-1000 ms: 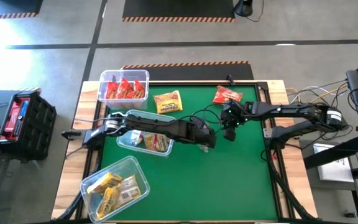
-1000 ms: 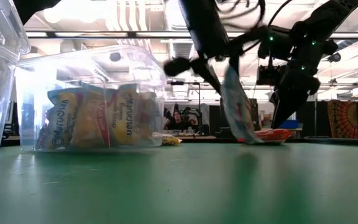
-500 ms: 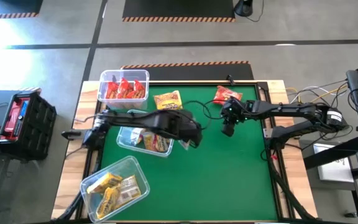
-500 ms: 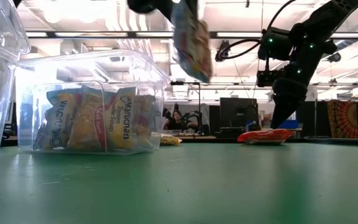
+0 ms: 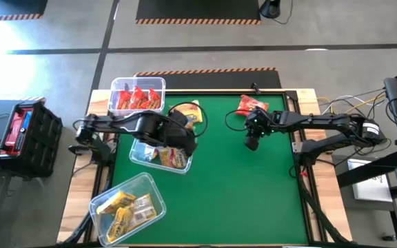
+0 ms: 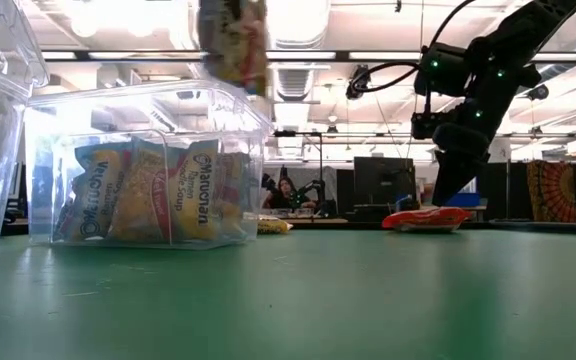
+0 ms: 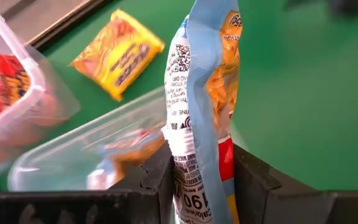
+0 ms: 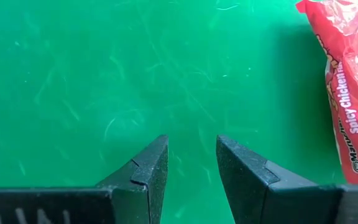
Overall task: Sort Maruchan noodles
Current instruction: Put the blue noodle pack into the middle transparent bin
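The left gripper (image 7: 197, 180) pinches an orange-and-blue packet (image 7: 205, 93) on edge, its lower end hidden between the fingers. Directly below, the middle bin (image 5: 140, 153) is partly covered by the arm, its packets blurred. Beyond lie a yellow packet (image 7: 118, 53) on open mat and a red-filled bin (image 5: 138, 96). The right gripper (image 8: 191, 171) hovers parted and empty over bare green mat (image 8: 135, 68), a red packet (image 8: 344, 87) just beside it, cut off at the frame.

held packet (image 7: 205, 93): orange, blue edge | loose packet (image 7: 118, 53): yellow | packet (image 8: 348, 81): red | mat (image 5: 253, 186): green
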{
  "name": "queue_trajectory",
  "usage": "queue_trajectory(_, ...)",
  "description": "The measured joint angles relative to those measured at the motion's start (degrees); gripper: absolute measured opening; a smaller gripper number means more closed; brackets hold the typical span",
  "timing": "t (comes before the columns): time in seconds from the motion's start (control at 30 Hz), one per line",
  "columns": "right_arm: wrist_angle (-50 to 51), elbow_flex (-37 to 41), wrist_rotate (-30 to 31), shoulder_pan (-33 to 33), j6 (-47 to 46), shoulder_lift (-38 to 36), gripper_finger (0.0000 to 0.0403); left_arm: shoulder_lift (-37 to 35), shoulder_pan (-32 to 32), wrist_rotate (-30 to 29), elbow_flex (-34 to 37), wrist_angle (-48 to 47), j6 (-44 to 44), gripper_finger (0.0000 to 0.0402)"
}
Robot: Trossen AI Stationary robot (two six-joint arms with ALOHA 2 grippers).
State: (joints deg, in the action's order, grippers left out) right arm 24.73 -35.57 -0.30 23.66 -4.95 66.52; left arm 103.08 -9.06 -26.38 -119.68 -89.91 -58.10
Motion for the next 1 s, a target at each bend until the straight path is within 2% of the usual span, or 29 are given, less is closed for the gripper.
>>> queue_trajectory(0.23, -1.2, 0.0, 0.0, 0.0, -2.8, 0.0, 0.0123, -8.4, 0.0, 9.9, 14.9, 0.5, 18.0, 0.0097)
queue_trajectory(0.4, -3.6, 0.0, 0.1, 0.0, -5.6, 0.0, 0.0122, -14.1, 0.0, 16.5, 24.8, 8.1, 33.3, 0.0097)
queue_trajectory(0.6, -4.5, 0.0, 0.1, 0.0, -9.0, 0.0, 0.0115, -16.8, 0.1, 17.9, 34.3, 18.6, 47.1, 0.0104)
queue_trajectory(0.83, -4.5, 0.0, -0.1, 0.0, -11.6, 0.0, 0.0115, -16.3, 0.2, 29.2, 39.2, 20.1, 49.5, 0.0105)
queue_trajectory(0.9, -4.5, 0.0, -0.1, 0.0, -11.7, 0.0, 0.0120, -16.2, 0.2, 29.6, 40.2, 20.7, 47.9, 0.0109)
queue_trajectory(1.0, -4.5, 0.0, -0.1, 0.0, -12.0, 0.0, 0.0128, -16.2, 0.7, 27.2, 41.2, 20.8, 44.7, 0.0120)
